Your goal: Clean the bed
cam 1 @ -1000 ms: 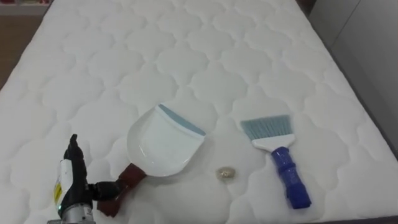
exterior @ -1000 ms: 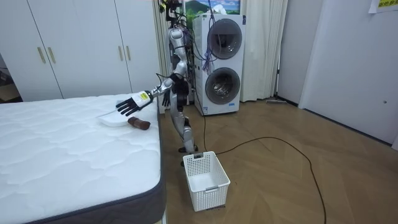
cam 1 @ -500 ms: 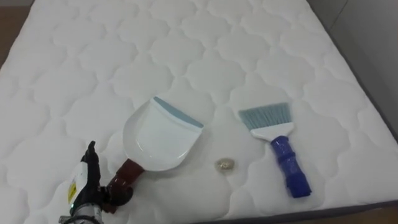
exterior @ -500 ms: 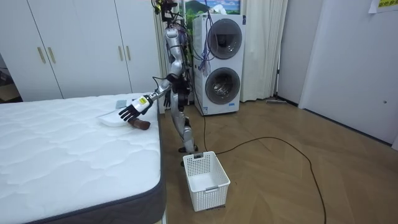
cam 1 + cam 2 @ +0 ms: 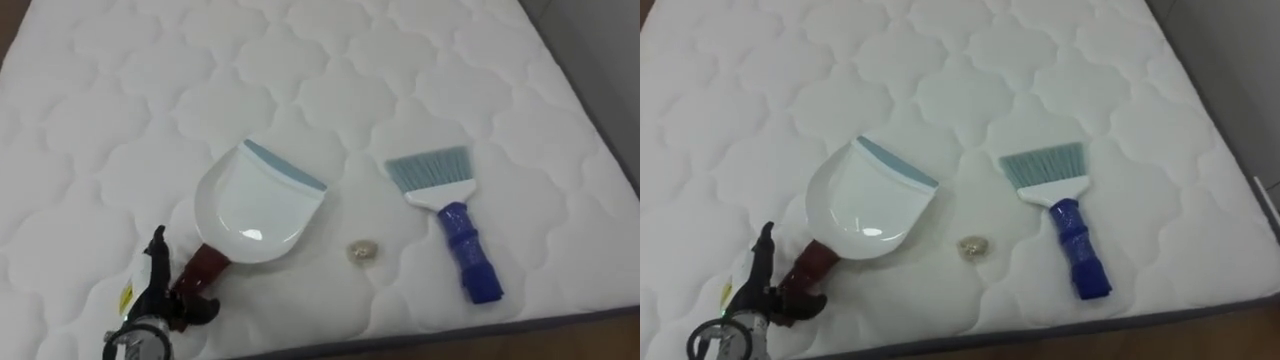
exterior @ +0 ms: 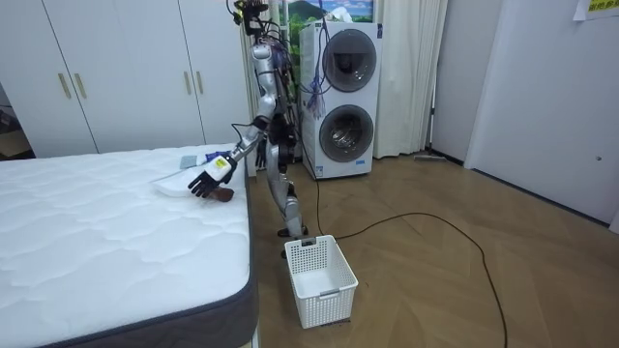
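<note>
Flat on white quilted mattress (image 5: pixel 120 120): white plastic dustpan (image 5: pixel 255 205) w/ grey-blue lip, mouth turned to far right, dark red handle (image 5: pixel 200 270) running back to near left. At handle's end, touching it: robot's L hand (image 5: pixel 152 285), coming in from lower left. Can't tell if clamped on it or loose, grip too dark and foreshortened. In room view, hangs just over that handle, arm reaching out from body.

R of dustpan, near but apart: small beige crumpled scrap (image 5: pixel 362 251), lying level w/ pan's rear rim. Further R of dustpan, past scrap: hand brush (image 5: pixel 447 215), pale blue bristles toward far side, white neck, ribbed blue grip toward near edge. No contact w/ scrap or pan. Brush splayed away from dustpan's handle line, slightly tilted.

Standing upright on wood floor at mattress edge nearest dustpan handle, torso facing bed. On floor, well below and to room view's right of dustpan: white slotted laundry basket (image 6: pixel 321 280). Behind robot, well beyond dustpan: stacked washer-dryer (image 6: pixel 343 97); white wardrobe doors (image 6: pixel 126 77) along wall on dustpan's far side.
</note>
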